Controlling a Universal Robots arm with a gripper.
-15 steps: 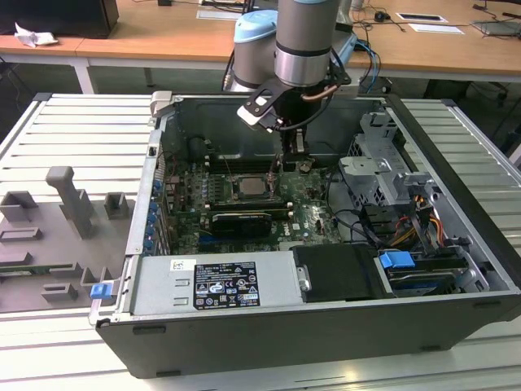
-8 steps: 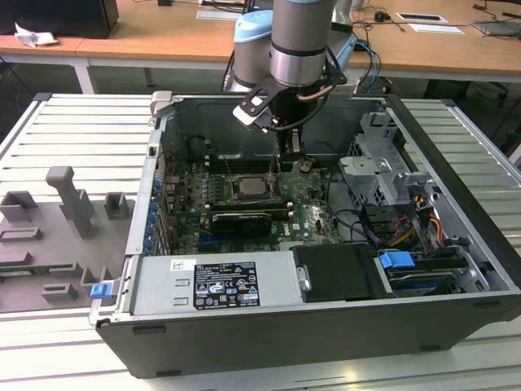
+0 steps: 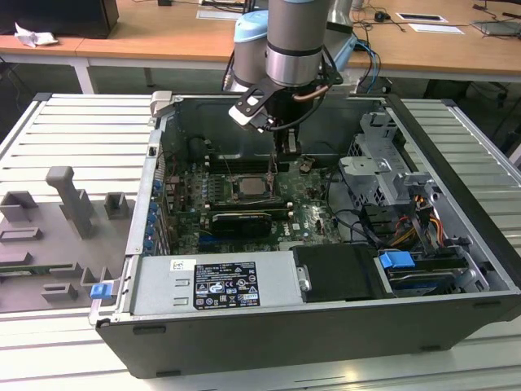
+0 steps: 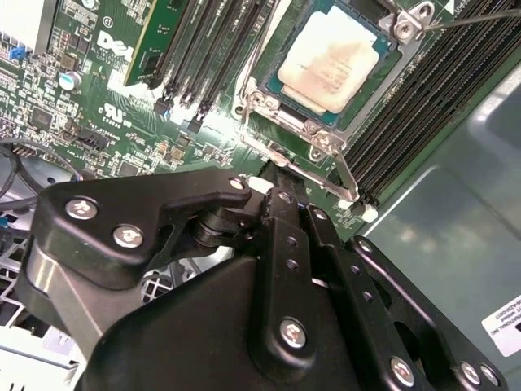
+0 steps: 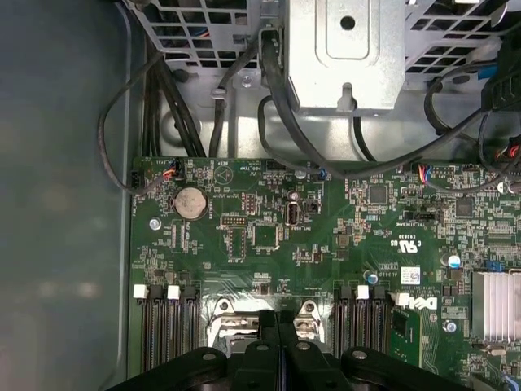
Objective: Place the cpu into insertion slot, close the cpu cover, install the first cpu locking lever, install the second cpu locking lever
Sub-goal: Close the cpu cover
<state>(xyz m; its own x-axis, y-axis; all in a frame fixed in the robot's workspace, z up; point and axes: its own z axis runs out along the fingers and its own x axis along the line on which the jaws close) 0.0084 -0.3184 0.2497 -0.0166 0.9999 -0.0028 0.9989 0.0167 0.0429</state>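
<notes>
The cpu [image 4: 332,63] lies flat in the insertion slot [image 4: 383,77], pale metal face up; the exterior view shows the cpu [image 3: 248,186] in the middle of the green motherboard [image 3: 313,213]. The cpu cover [image 4: 273,110] appears to lie down around the chip. A thin wire locking lever [image 4: 346,175] sticks out from the socket's corner, and a second lever [image 4: 480,12] runs off at the far corner. My gripper [image 4: 278,173] is shut with nothing between its fingers, just beside the socket's edge near the first lever. In the exterior view the gripper [image 3: 282,155] hangs just behind the socket.
Long black memory slots [image 4: 423,114] flank the socket on both sides. A metal drive cage [image 3: 378,175] with cables stands at the exterior view's right, and a power supply box [image 3: 216,285] at the front. A grey tray of holders lies at the exterior view's left.
</notes>
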